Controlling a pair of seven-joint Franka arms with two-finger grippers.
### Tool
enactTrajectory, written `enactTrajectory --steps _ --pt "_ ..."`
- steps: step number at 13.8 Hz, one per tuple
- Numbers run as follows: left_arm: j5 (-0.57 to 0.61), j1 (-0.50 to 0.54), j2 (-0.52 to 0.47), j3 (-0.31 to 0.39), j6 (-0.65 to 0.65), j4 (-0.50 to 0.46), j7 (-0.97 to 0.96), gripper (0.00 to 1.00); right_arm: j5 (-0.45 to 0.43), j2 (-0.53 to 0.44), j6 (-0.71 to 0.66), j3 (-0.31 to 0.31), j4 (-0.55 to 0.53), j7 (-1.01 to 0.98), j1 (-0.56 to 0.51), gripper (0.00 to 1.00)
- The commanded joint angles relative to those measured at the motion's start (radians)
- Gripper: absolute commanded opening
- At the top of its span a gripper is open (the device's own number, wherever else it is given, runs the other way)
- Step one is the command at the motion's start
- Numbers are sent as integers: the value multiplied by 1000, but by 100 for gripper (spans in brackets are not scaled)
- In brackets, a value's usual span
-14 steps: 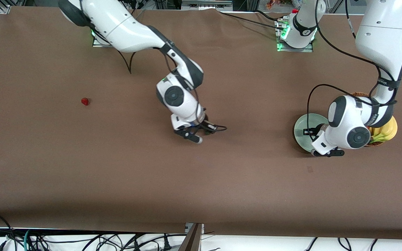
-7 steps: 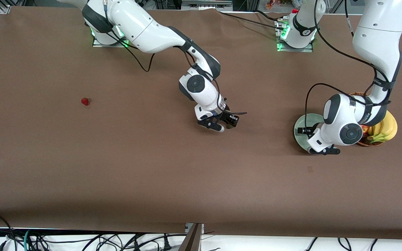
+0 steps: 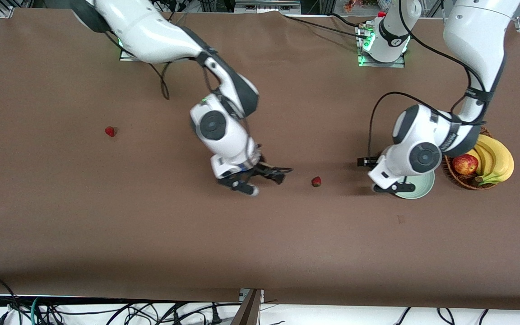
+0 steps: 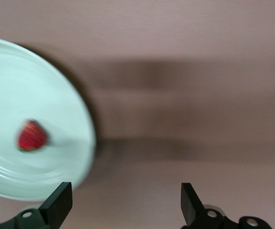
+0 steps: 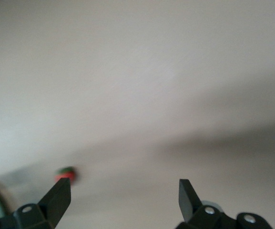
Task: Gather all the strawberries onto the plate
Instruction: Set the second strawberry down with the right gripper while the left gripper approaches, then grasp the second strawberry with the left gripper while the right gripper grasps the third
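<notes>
Brown counter [image 3: 151, 234], two white arms, fruit all over the place

Brown wicker basket [image 3: 461, 180] holds yellow bananas [image 3: 497, 158] and a red apple [image 3: 464, 164]; beside it, the pale mint-green round plate [image 4: 13, 119] has one small red strawberry [image 4: 31, 135] in it. Left claw [image 4: 123, 210] is spread wide at the plate's edge, right claw [image 3: 260, 180] released mid-counter. Two more strawberries lie loose [image 3: 316, 181] [image 3: 110, 131].

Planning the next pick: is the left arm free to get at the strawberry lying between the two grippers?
Probably yes: the strawberry lies on bare table, nothing between it and the open left gripper at the plate's edge.
</notes>
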Motion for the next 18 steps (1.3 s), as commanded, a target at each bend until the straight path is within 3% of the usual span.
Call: enactTrajectory --steps 1,4,6,8,10,13,16,18 --pt "7 -37 8 -46 25 18 -165 100 7 -76 -168 10 -63 -197 -115 100" --pt "13 -102 43 -45 192 18 -253 100 -1 -107 -294 7 -92 -350 -236 100" --pt "26 -155 61 -41 314 20 -247 100 -3 -186 -345 7 -219 -509 -360 100" --pt "67 -166 99 -38 342 30 -246 100 -3 -246 -346 -24 -341 -692 -457 100" --pt "124 -157 139 -37 403 23 -246 100 -4 -288 -349 -120 -435 -826 -484 100" --pt "150 -166 176 -34 470 21 -244 99 -4 -328 -348 -197 -558 -964 -530 100" --pt "367 -140 178 -35 480 20 -246 96 -6 -359 -336 -220 -696 -976 -545 100" --pt "372 -137 190 -35 501 18 -252 95 -28 -363 -325 -232 -756 -976 -544 100"
